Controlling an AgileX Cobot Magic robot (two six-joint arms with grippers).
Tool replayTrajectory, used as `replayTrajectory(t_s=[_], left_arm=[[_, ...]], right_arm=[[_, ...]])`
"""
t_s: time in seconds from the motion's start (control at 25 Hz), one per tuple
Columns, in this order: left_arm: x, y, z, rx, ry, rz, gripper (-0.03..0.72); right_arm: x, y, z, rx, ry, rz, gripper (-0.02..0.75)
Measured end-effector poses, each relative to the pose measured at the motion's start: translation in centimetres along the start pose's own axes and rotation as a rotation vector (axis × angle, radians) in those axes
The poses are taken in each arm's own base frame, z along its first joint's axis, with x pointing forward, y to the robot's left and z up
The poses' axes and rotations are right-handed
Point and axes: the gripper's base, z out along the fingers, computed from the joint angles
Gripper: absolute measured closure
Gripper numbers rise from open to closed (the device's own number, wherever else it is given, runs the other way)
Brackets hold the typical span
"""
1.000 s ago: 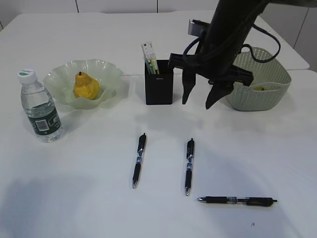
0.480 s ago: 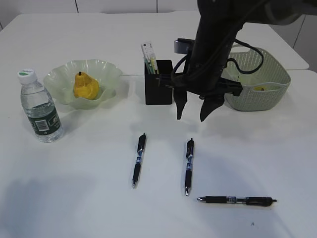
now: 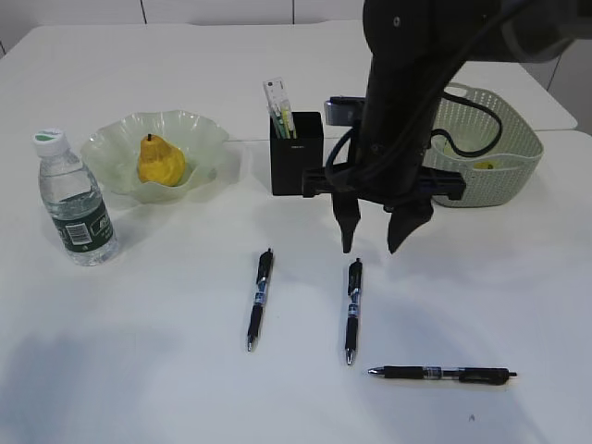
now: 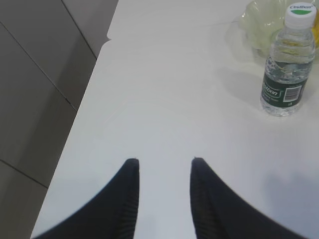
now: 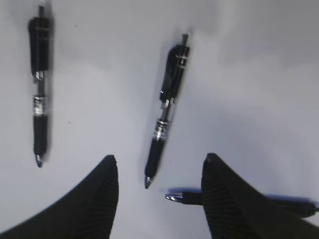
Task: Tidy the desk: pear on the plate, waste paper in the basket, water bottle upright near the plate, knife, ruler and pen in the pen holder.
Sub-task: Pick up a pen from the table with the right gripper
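Pens are seen on the desk (image 3: pixel 139 370), the middle pen (image 3: pixel 352 310) lying lengthwise just below the empty, parted right tool (image 3: pixel 373 248), nearer than the left.

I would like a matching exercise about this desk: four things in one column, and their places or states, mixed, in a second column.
Things:
1. pear
2. water bottle
3. pen holder
4. right gripper

Places or states:
A. open, hovering above the middle pen
B. standing upright to the left of the plate
C. lying on the plate
D. between the plate and the basket, with a ruler sticking out

Pairs: 1-C, 2-B, 3-D, 4-A
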Motion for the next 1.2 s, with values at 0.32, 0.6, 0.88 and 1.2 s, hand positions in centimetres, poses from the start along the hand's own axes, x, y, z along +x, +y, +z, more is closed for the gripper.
replayTrajectory(t_s=[0.32, 0.6, 0.88, 1.2], left_arm=[[0.0, -0.2, 0.0, 0.026, 0.003, -0.009, 0.449], [0.0, -0.4, 0.0, 0.04, 0.001, -0.003, 0.449], [0.0, -0.4, 0.0, 0.039, 0.005, -0.003, 0.449], [0.4, -0.3, 0.0, 0.027, 0.043, -0.002, 0.449]], right_arm=[[1.9, -1.4, 0.3, 0.057, 0.033, 0.023, 0.31], [1.9, -1.4, 0.3, 0.057, 0.033, 0.029, 0.31], [2.0, -1.2, 0.3, 0.042, 0.039, 0.054, 0.31], [1.4, -0.6, 1.0, -0.017, 0.008, 0.188, 0.31]])
